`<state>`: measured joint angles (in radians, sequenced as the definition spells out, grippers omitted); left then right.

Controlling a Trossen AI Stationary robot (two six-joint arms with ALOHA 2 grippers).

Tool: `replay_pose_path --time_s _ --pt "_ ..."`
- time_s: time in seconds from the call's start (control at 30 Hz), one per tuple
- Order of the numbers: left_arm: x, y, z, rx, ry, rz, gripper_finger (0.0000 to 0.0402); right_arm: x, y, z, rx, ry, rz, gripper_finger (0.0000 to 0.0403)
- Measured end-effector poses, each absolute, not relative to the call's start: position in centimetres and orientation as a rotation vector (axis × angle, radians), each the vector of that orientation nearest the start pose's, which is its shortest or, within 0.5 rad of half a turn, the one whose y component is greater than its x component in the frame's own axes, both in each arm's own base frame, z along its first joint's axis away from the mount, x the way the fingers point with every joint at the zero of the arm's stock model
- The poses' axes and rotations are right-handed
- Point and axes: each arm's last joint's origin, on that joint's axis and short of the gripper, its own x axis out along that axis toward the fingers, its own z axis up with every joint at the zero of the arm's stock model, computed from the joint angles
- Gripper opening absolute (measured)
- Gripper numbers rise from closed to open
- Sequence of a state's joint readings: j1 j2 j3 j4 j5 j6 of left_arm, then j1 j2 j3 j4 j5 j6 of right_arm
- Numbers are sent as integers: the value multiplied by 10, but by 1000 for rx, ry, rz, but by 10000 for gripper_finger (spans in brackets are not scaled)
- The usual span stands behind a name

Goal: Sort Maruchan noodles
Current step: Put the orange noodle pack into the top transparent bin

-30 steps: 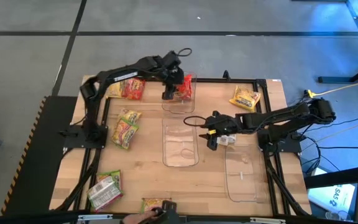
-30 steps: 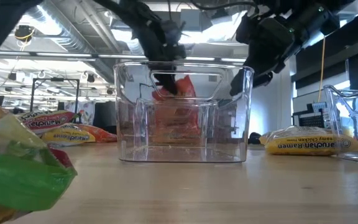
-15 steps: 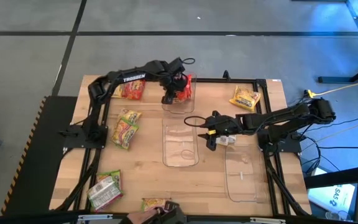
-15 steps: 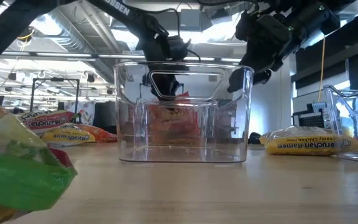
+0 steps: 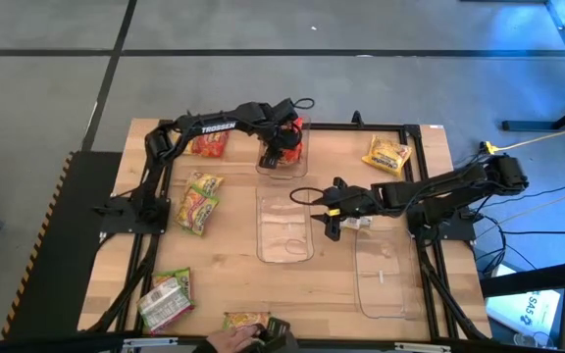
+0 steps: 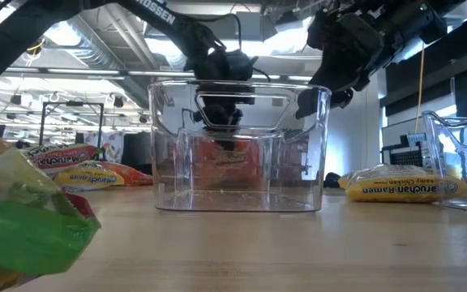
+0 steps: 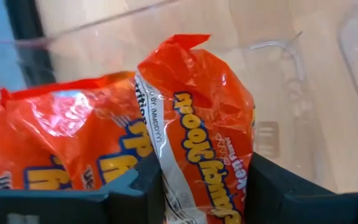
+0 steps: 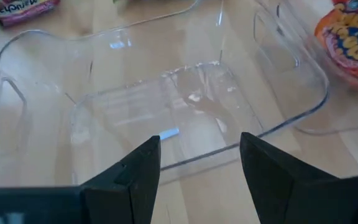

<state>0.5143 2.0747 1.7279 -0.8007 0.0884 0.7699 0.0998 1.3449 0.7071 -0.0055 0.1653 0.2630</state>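
Wooden table (image 5: 224,265) with 3 clear bins and scattered noodle packets.
The left gripper (image 5: 281,149) is inside the far bin (image 5: 282,167), its fingers pinching a red packet (image 7: 204,137) beside another red packet (image 7: 61,143). The right gripper (image 5: 328,211) hovers spread beside the middle bin (image 5: 284,224), holding nothing.

Open bare wood across the table (image 5: 233,289) between the near-left packets (image 5: 165,299) and the middle clear bin (image 5: 284,226), and again along the far edge between the far bin (image 5: 284,157) and the yellow packet (image 5: 387,155) by the far-right corner. Blocked at centre by three clear bins, with the left arm (image 5: 214,123) reaching over the far one and the right arm (image 5: 410,191) lying across from the right edge. Narrowed on the left side by loose packets (image 5: 196,201), and at the near edge by a person's hand (image 5: 231,340).
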Motion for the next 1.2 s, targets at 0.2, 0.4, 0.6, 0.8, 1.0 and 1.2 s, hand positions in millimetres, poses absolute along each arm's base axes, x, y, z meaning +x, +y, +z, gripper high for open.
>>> replay_pose_path --time_s 0.2,0.4,0.6,0.8,1.0,1.2 --pt "385 214 221 415 1194 -3 193 270 22 206 168 619 -138 193" --pt "386 212 224 436 1203 37 198 271 22 203 166 631 -138 193" --pt "384 206 237 434 1181 66 199 272 22 204 163 620 -136 193" --pt "380 205 245 403 1176 88 199 272 22 203 146 626 -131 193" --pt "374 201 257 369 1180 129 199 272 22 203 141 627 -129 193" --pt "340 192 310 233 1095 243 199 272 23 203 146 631 -112 193"
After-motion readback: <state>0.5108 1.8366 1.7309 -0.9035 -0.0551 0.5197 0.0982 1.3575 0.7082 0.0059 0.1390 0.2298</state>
